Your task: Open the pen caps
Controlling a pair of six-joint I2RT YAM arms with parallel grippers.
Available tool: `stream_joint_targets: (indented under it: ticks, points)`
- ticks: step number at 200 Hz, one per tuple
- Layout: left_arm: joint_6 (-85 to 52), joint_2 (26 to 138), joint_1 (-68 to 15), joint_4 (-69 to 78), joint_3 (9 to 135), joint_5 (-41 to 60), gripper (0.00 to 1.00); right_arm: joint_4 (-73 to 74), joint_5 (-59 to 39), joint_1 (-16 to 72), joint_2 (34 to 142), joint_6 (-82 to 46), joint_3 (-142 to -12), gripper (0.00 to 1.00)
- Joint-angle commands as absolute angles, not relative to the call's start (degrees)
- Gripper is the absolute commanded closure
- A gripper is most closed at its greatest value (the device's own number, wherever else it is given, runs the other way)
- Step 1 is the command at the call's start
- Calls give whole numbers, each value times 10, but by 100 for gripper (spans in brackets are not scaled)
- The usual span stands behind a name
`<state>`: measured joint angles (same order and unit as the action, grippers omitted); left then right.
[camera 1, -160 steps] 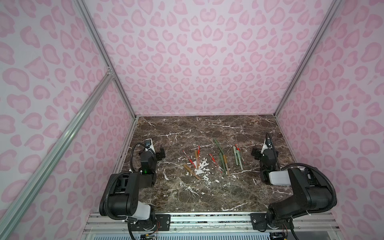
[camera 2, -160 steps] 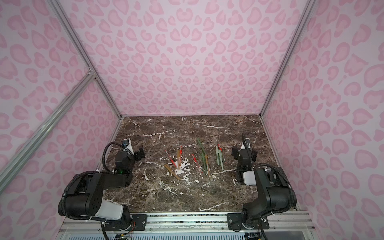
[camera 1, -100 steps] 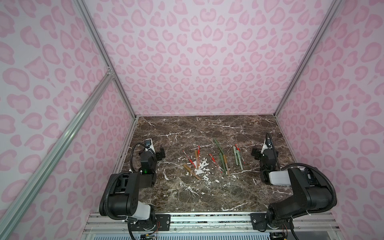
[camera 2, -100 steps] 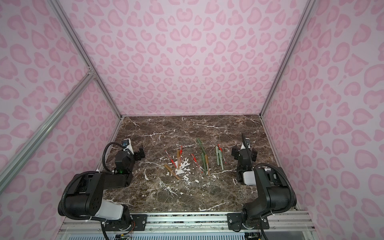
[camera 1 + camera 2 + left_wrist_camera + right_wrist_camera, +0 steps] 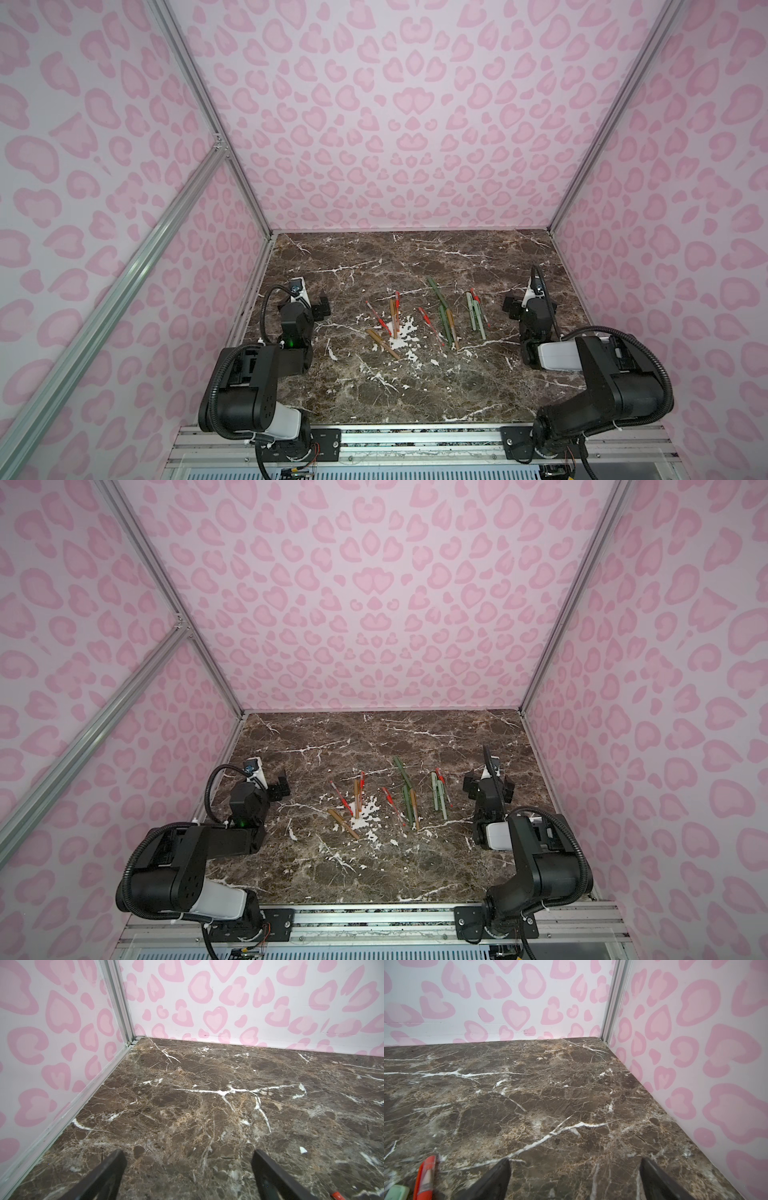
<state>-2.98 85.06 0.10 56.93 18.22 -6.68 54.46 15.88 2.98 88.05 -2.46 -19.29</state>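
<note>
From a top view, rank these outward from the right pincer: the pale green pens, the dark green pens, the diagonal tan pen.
1. pale green pens, just left of the right pincer.
2. dark green pens, centre.
3. diagonal tan pen, centre-left, nearer the front.

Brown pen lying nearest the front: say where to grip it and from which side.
Grip the brown pen mid-barrel from straight above, jaws across its width. It lies flat, diagonal and on its own, so both long sides look free.
</note>
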Motion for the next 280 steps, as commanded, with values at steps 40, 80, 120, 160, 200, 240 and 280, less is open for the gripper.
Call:
stream_joint_targets:
  ticks: [40, 80, 120, 160, 200, 240, 280]
  points:
    - [-28, 849, 1, 584, 184, -70, 3, 555, 161, 30, 880, -29, -194, 1]
    - [-25, 807, 2, 516, 206, -58, 3, 589, 169, 42, 860, -9, -178, 1]
    - [-6, 721, 2, 134, 412, 3, 3, 297, 163, 61, 718, -45, -267, 1]
    - [-71, 712, 2, -249, 624, 0, 3, -59, 85, 57, 733, -131, -462, 7]
    - [-46, 627, 5, -236, 549, 59, 3, -290, -20, 60, 813, -143, -588, 16]
    - [-10, 611, 20, -226, 509, 96, 2, -350, -71, 62, 889, -110, -613, 34]
    - [-14, 621, 23, -232, 523, 111, 2, -364, -83, 70, 970, -84, -632, 49]
